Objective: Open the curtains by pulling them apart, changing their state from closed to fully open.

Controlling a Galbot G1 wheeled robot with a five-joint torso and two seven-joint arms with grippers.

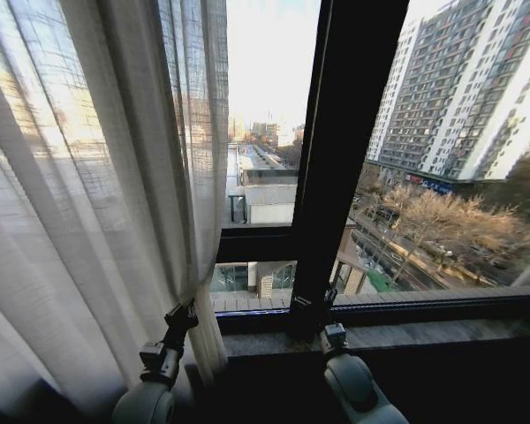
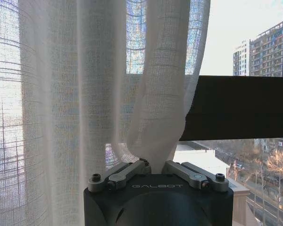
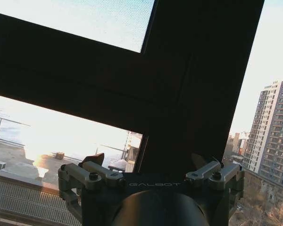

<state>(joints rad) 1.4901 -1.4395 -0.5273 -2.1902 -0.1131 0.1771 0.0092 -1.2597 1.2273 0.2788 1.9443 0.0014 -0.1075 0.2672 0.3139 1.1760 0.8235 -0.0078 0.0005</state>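
- The curtain (image 1: 88, 203), a sheer white panel with long pleats, is seen gathered on the left side of the window; its inner edge hangs just beside the open glass, so this side appears already drawn back a good way.
- The left end effector (image 1: 184, 316) is raised at the lower inner edge of the curtain. In the left wrist view the fabric (image 2: 151, 117) is pinched into a narrow bunch between the closed fingers, so the cloth is judged to be gripped.
- For the step in hand, it is judged that the bunch should be carried further to the left in a level line, slowly, because such a loose weave can slip out or be strained at the top if it is pulled down.
- The grip is best kept low on the hem fold, so that the pleats stack and do not spring back.
- The black window frame (image 1: 344, 150) stands in the middle, with a vertical bar and a cross bar.
- The right end effector (image 1: 311, 305) is held near the foot of this bar, above the dark sill (image 1: 424, 331); its fingers (image 3: 92, 162) are spread apart and nothing is held.
- Beyond the glass, tall apartment blocks (image 1: 459, 88), bare trees and a street are seen in low sunlight.
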